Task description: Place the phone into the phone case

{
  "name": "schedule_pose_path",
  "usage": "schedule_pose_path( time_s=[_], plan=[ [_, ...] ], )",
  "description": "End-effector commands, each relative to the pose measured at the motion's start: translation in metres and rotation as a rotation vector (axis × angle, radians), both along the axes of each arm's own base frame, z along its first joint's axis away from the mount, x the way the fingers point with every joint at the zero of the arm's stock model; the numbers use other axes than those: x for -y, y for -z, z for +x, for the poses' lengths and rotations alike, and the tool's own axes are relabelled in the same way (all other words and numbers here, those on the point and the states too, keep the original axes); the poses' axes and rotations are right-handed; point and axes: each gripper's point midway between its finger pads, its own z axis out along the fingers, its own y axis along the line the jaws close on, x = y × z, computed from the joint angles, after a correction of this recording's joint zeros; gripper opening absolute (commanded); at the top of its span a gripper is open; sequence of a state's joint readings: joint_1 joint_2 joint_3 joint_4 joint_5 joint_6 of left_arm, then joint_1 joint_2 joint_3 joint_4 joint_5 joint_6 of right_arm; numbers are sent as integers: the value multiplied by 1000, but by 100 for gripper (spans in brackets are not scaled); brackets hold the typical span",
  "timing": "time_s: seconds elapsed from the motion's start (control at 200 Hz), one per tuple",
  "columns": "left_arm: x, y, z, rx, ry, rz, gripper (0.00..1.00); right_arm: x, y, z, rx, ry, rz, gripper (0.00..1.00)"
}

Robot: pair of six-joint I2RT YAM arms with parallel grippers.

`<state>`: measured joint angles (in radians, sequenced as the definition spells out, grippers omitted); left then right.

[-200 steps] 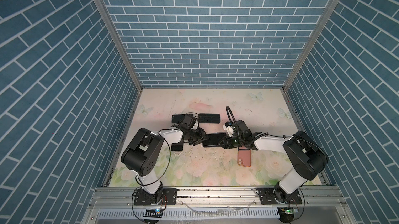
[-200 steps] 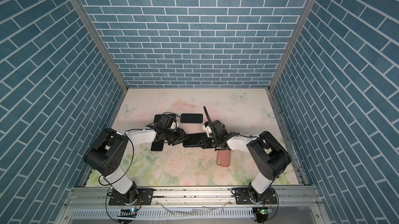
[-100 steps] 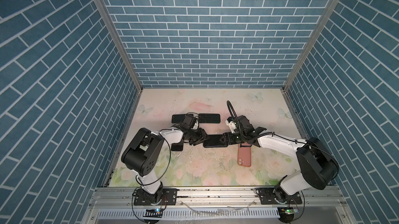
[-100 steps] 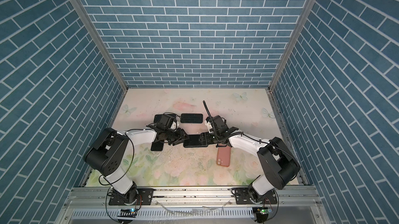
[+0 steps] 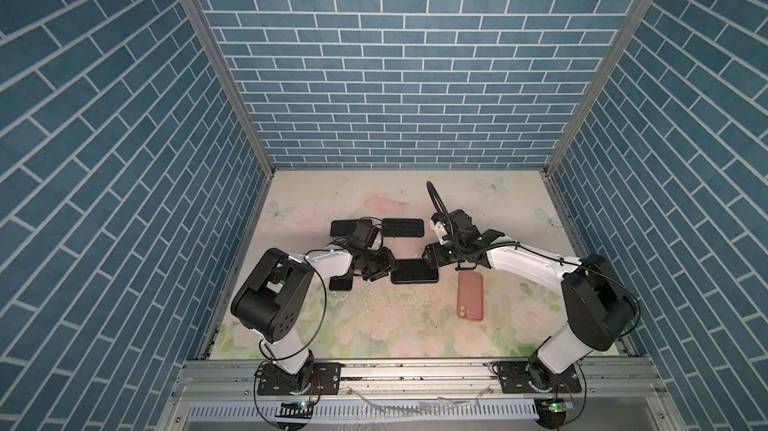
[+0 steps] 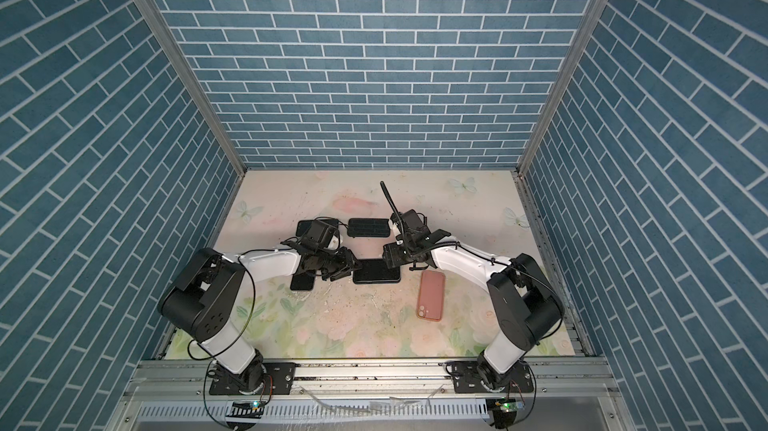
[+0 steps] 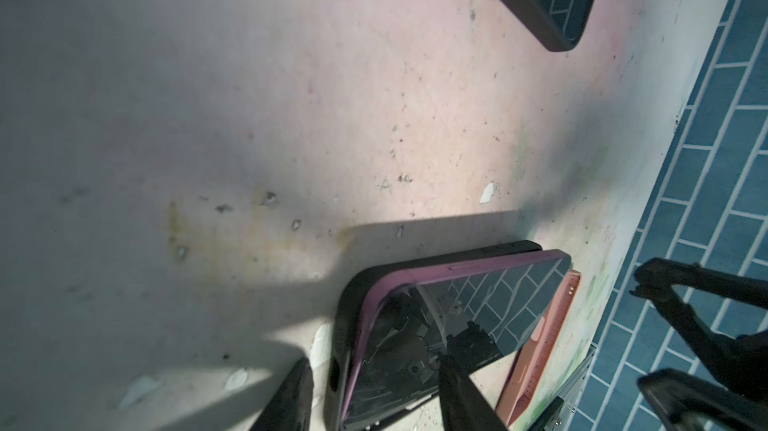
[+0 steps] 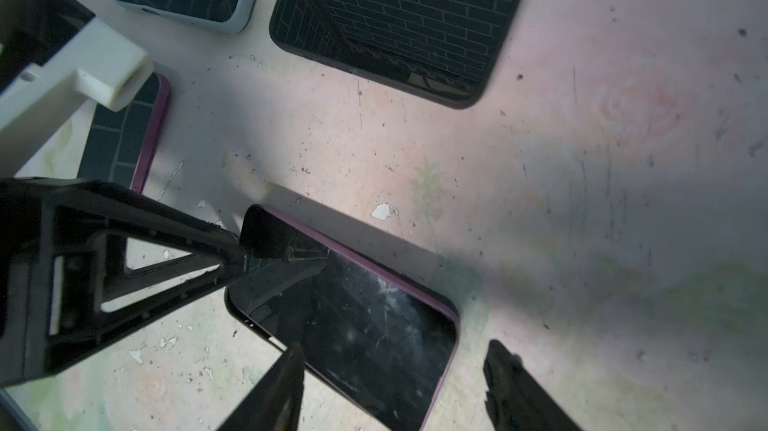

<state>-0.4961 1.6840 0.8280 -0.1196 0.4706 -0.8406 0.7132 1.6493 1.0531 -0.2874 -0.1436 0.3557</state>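
The phone (image 5: pixel 415 270) (image 6: pixel 376 270), with a dark cracked screen and a purple rim, lies mid-table on a black phone case (image 7: pixel 347 316). In the left wrist view one long purple side of the phone (image 7: pixel 478 308) stands above the case's rim. My left gripper (image 5: pixel 386 269) (image 7: pixel 372 364) is open at the phone's left end. One finger is outside the case and the other fingertip (image 8: pixel 243 248) is on the screen's corner. My right gripper (image 5: pixel 430 256) (image 8: pixel 395 349) is open over the phone's (image 8: pixel 365 316) right end, one finger clear of it.
A pink cased phone (image 5: pixel 470 296) lies back up, just right of the centre. Two dark phones (image 5: pixel 402 227) (image 5: pixel 343 227) lie behind the grippers. Another with a purple rim (image 5: pixel 340 283) lies under my left arm. Brick walls close in three sides of the table.
My right gripper's jaws have spread wider, and its wrist has shifted slightly toward the back at the phone's right end. The left arm and the phone have hardly moved.
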Motion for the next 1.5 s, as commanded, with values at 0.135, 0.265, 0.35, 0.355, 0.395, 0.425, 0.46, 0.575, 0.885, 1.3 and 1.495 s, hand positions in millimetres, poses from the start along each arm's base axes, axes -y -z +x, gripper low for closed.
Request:
schedule_pose_path(
  time_s=[0.135,0.265,0.35,0.355,0.395,0.425,0.46,0.575,0.885,1.3,1.495],
  plan=[
    [-37,42,-36,-171,-30,201,39,-30,5,13,26,-107,-56,65],
    [-38,39,-34,-144,-60,180,37,-52,8,13,16,-150,-39,60],
    [-41,30,-31,-115,-63,195,37,-65,14,11,8,-179,-47,56],
    [-42,30,-30,-113,-63,197,37,-66,14,11,7,-180,-49,56],
    [-44,26,-30,-102,-67,204,37,-71,18,9,4,-195,-59,53],
    [-46,21,-29,-87,-73,201,37,-75,22,8,0,-206,-72,51],
    [-48,15,-28,-71,-81,197,37,-78,27,6,-5,-216,-87,49],
    [-57,-7,-26,-2,-108,205,38,-84,42,1,-14,-244,-144,44],
    [-65,-29,-25,63,-128,202,39,-75,88,-27,-38,-283,-311,34],
    [-63,-31,-27,67,-125,179,39,-63,92,-28,-18,-229,-362,32],
    [-48,-36,-24,81,-82,109,57,-83,-10,-7,132,-208,-188,47]
  ],
)
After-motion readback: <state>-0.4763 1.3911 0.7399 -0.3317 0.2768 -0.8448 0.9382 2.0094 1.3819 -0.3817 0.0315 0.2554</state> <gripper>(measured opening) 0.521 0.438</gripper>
